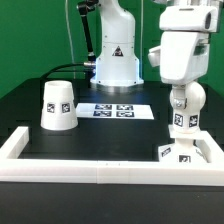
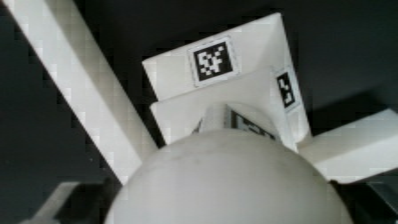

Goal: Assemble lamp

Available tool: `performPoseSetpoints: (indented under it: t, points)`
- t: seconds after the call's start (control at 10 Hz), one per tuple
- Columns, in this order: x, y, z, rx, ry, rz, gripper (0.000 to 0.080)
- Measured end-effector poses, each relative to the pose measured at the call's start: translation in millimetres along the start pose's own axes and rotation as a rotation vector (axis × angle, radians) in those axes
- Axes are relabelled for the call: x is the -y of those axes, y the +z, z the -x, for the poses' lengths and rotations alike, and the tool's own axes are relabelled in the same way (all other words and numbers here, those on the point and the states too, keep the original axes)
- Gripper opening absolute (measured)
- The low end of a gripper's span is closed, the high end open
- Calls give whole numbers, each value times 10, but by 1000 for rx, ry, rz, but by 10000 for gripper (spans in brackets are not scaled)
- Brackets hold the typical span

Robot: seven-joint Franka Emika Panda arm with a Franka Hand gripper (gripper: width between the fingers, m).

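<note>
My gripper (image 1: 185, 92) is shut on the white round-headed bulb (image 1: 184, 108) and holds it upright, tagged stem down, at the exterior view's right. The flat square base (image 1: 181, 152) lies right under it, inside the frame's near corner; the stem end sits in the top of it. In the wrist view the bulb's round head (image 2: 222, 175) fills the near part of the picture, with the gripper (image 2: 222, 215) around it and the tagged base (image 2: 221, 66) beyond. The tapered cup-shaped shade (image 1: 57, 105) stands mouth down at the exterior view's left, apart from the gripper.
The long white rail frame (image 1: 100, 166) runs along the front and both sides of the black table; it also shows in the wrist view (image 2: 80, 85). The marker board (image 1: 112, 109) lies flat in the middle. The arm's base (image 1: 114, 60) stands behind it.
</note>
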State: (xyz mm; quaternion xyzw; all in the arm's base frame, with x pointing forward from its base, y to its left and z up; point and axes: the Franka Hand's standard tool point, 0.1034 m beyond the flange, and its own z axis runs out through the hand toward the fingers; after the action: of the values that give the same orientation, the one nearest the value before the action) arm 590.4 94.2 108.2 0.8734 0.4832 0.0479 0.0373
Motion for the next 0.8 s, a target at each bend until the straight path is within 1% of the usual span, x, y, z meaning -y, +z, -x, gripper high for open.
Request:
performPoseSetpoints:
  t: [0.2, 0.8]
  points:
    - [6, 1, -6, 0, 223, 0, 577]
    - [9, -1, -14, -5, 643, -6, 579]
